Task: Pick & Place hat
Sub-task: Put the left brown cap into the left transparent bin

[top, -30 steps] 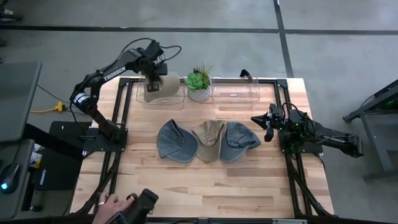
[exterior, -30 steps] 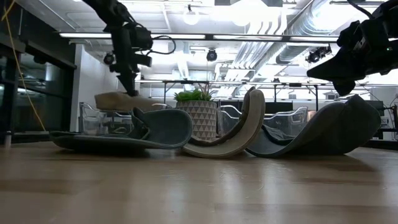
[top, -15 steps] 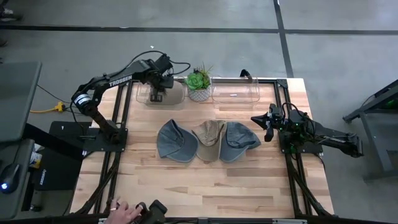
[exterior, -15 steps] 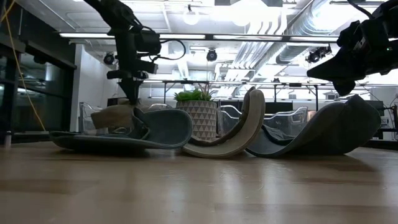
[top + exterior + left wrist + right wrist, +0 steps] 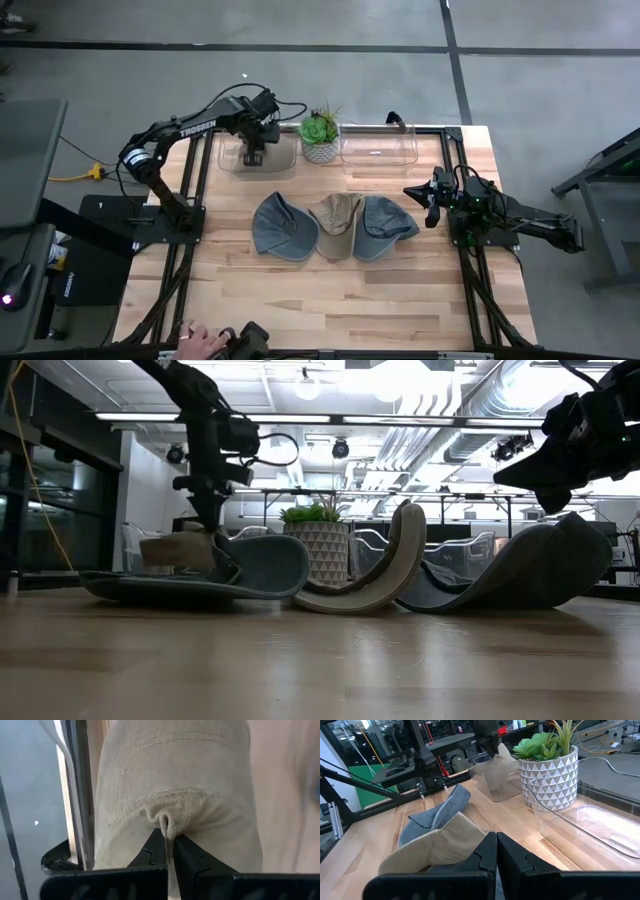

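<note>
A tan hat (image 5: 272,150) sits low in the clear left bin (image 5: 228,160) at the table's far edge; in the low view the tan hat (image 5: 178,550) shows behind a blue hat. My left gripper (image 5: 170,842) is above it, shut on its cloth. Three more hats lie in a row mid-table: a blue hat (image 5: 282,226), a tan hat (image 5: 335,225) and another blue hat (image 5: 385,228), each resting on its brim and crown edge. My right gripper (image 5: 428,203) waits shut by the table's right edge, touching nothing. My left gripper pinches a small puckered fold of the tan hat's crown (image 5: 167,822) between its two fingers. The fingers (image 5: 207,520) come from above, pointing down. The hat hangs below them inside the bin; whether its underside rests on the bin floor I cannot tell.
A potted succulent (image 5: 319,135) stands between the left bin and a second clear bin (image 5: 378,150) at the far edge. A person's hand (image 5: 200,340) with a dark device is at the near edge. Bare wood lies in front of the hat row.
My left gripper has gone down into the left bin, still shut on the tan hat. The hat, which hung above the bin's rim a second ago, now sits low inside it. The person's hand at the near edge has shifted.
</note>
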